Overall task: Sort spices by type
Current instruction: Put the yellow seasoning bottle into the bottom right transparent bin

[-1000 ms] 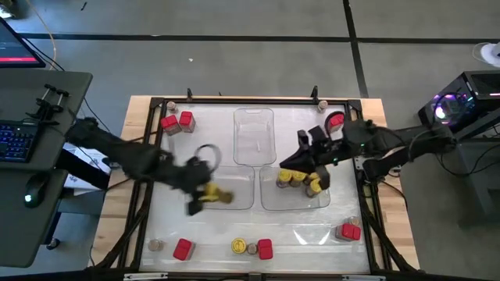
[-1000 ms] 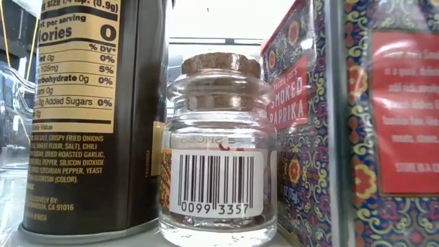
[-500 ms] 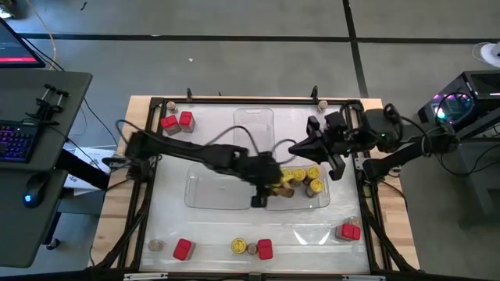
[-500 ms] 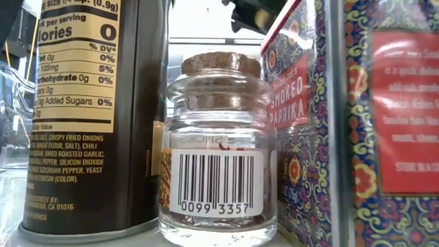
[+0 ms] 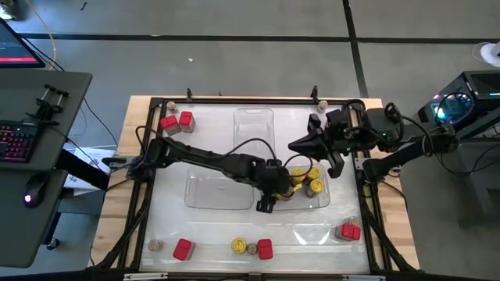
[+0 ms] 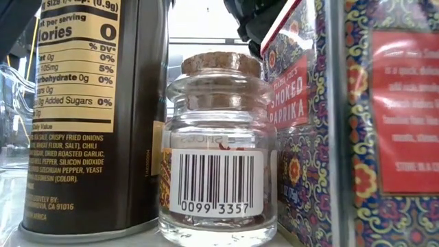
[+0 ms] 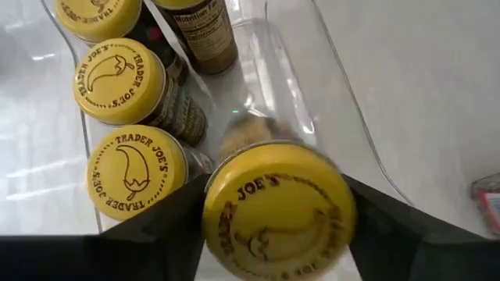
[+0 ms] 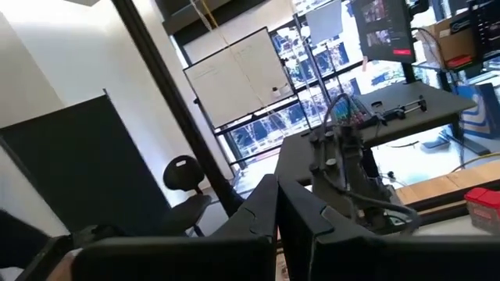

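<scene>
Since a second ago the left gripper (image 5: 275, 183) has carried its yellow-lidded jar (image 7: 277, 209) from the left tray across to the right-hand clear tray (image 5: 269, 204), jaws opening to let it go beside four more yellow-lidded jars (image 7: 135, 173) standing inside. Just beyond that tray the right gripper (image 5: 306, 145) hovers, its fingers pressed together on nothing. Farther off, two red boxes (image 5: 176, 121) sit at the table's far-left corner.

A lab: desks, whiteboard (image 8: 234, 74), keyboard (image 5: 17, 140)

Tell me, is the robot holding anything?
No. The left tool is letting go of a yellow-lidded jar, over the tray. The right tool holds nothing.
</scene>
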Tool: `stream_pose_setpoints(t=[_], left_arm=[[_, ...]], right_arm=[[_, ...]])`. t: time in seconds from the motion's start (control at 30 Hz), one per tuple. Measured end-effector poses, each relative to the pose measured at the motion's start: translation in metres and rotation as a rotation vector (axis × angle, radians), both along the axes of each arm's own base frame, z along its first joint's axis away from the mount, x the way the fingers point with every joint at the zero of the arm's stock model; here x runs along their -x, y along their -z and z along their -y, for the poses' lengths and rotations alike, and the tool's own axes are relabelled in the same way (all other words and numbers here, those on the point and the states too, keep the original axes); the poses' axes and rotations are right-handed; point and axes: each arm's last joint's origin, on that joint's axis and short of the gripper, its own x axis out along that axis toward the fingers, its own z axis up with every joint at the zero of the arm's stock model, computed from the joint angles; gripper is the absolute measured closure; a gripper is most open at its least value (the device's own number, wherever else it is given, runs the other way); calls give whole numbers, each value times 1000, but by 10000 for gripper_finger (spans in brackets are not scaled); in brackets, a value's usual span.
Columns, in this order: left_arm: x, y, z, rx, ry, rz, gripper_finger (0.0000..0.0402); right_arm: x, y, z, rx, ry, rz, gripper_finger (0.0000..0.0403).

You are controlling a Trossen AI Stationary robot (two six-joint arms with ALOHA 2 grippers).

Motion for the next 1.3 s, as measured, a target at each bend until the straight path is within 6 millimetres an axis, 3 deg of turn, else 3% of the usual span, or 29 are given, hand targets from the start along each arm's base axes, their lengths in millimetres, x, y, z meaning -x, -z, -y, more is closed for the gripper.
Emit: stream_pose_setpoints(t=[0.37,0.6,0.73,0.8,0.9,1.03,1.3], left_arm=[[0,-6,0,-22,16,32,131],[19,-50,-4,-6,15,103,134],[29,-66,-5,36,11,122,197],[30,-63,-5,52,6,113,264],[32,-43,-3,68,-15,40,374],[36,-20,-3,42,-61,-19,393],[32,-12,-17,19,-103,-54,401]], right_arm=[[0,0,0,4,9,0,402],[0,0,0,33,12,5,402],[0,0,0,33,12,5,402],[0,0,0,34,12,5,402],[0,0,0,33,12,4,402],[0,0,0,16,10,1,402],[0,1,0,16,10,-4,402]])
